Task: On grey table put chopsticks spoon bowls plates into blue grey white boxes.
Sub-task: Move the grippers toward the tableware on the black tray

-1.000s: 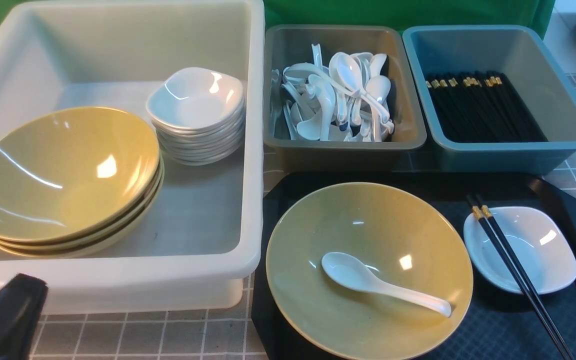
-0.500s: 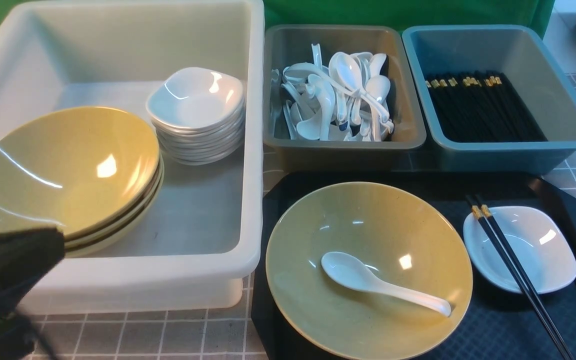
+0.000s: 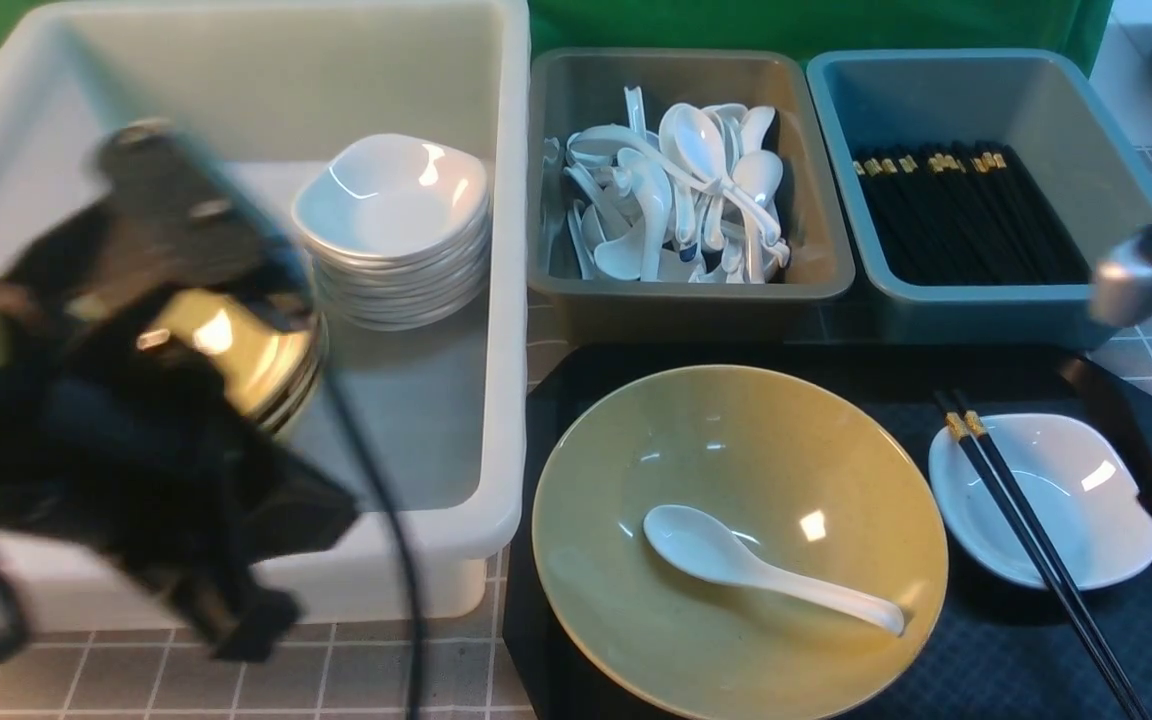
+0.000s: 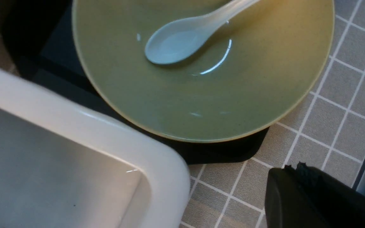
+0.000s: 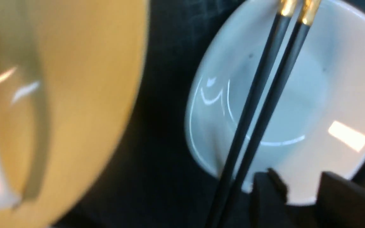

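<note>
Our left gripper [image 4: 296,169] is shut and empty; our right gripper [image 5: 299,180] is open near the chopsticks [image 5: 261,104], holding nothing.

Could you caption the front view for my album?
A white spoon rests in a yellow bowl beside black chopsticks.

Dark angular left arm [image 3: 136,420], black cable [image 3: 381,500], yellowish patch

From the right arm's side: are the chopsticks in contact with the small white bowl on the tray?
Touching: the front view shows the chopsticks lying across the white bowl, resting on its rim.
</note>
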